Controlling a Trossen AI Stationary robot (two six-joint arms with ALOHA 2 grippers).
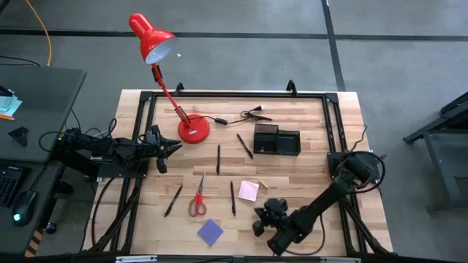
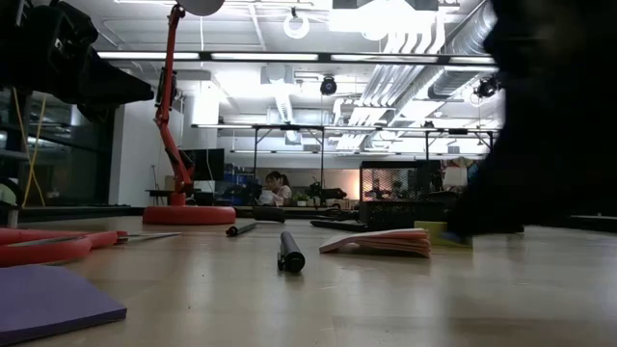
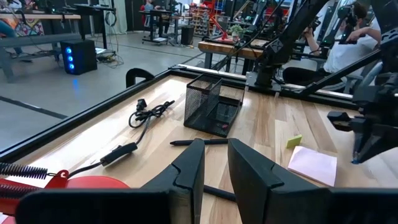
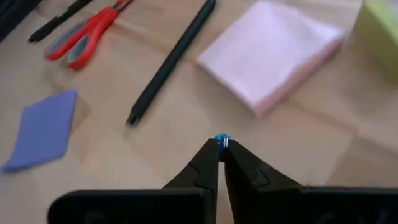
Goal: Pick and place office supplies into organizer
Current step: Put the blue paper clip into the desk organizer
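Note:
The black mesh organizer [image 1: 276, 139] [image 3: 211, 106] stands on the far middle of the table. Red-handled scissors [image 1: 197, 199] [image 4: 87, 34], a pink note pad [image 1: 248, 191] [image 4: 273, 53], a blue-purple pad [image 1: 210, 231] [image 4: 43, 127], a small yellow piece [image 1: 263, 183] [image 4: 379, 28] and several dark pens [image 1: 232, 197] [image 4: 171, 62] lie flat on the wood. My right gripper [image 1: 259, 215] [image 4: 221, 144] is shut and hovers on the near side of the pink pad, with a tiny blue speck at its tips. My left gripper [image 1: 164, 152] [image 3: 216, 165] is open at the table's left side, by the lamp base.
A red desk lamp [image 1: 191, 130] stands at the far left, with its black cable and plug [image 1: 252, 113] [image 3: 149, 112] beside it. A black metal frame [image 1: 234, 95] borders the table. Bare wood shows between the pink pad and the organizer.

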